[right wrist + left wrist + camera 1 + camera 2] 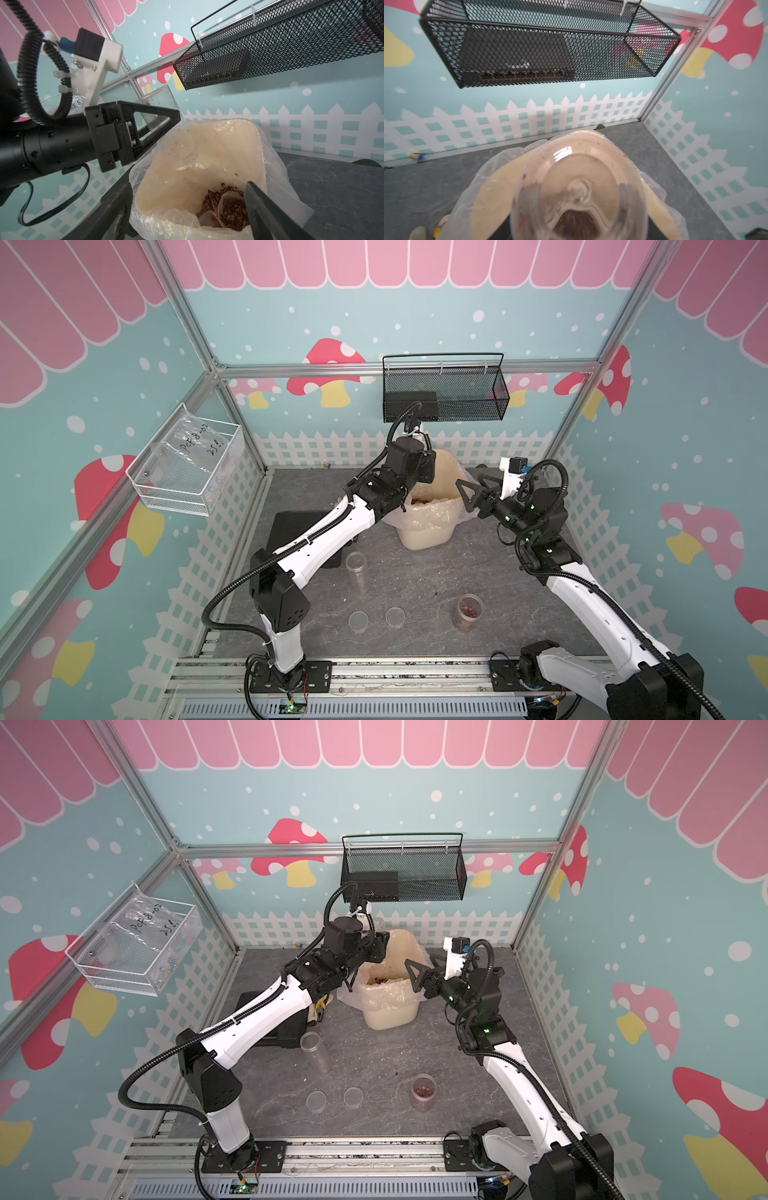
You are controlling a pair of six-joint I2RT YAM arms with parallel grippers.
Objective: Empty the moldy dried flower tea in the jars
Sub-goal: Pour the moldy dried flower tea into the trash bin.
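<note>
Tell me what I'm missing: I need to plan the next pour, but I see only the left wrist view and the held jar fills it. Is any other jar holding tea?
Observer: Yes. Besides the held jar, a short jar with tea shows in both top views, standing well apart from the bin.
Operator: Where's the right gripper?
Observer: The right gripper is open at the bin's rim, holding nothing.
Operator: Anything besides tea in the bin?
Observer: The right wrist view shows crumpled clear plastic lying inside it.
</note>
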